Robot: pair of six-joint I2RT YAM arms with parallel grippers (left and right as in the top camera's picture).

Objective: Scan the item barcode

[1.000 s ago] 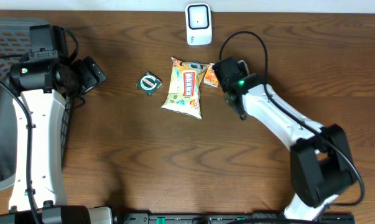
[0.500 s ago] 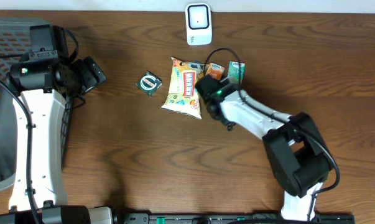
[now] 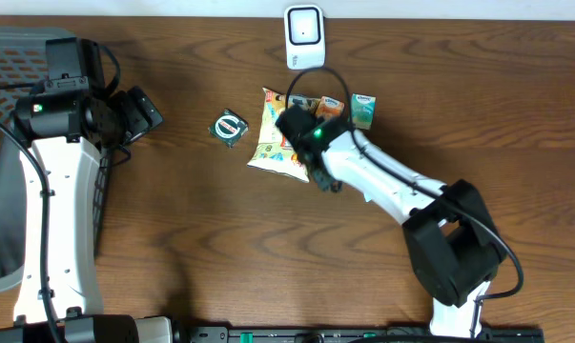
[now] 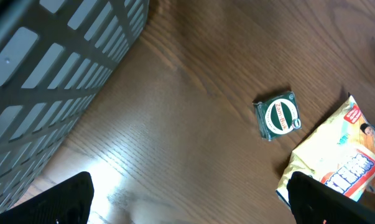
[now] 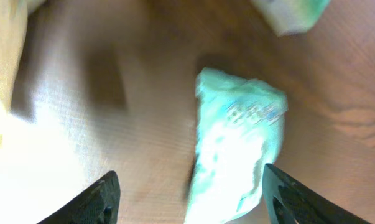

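Hovering to the right of the yellow snack bag (image 3: 268, 148), held the right pincer (image 5: 190, 196) parted, gripping nothing. Found the teal packet (image 3: 363, 110) lying on the bench (image 3: 220, 238) beside the orange packet (image 3: 331, 107), below the white scanner (image 3: 304, 36). Held the left pincer (image 4: 187, 199) wide near the basket (image 4: 50, 62).

Brown wood-grain table (image 3: 220, 248)

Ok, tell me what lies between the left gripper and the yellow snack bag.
Only the small green packet, seen in both the overhead and left wrist views.
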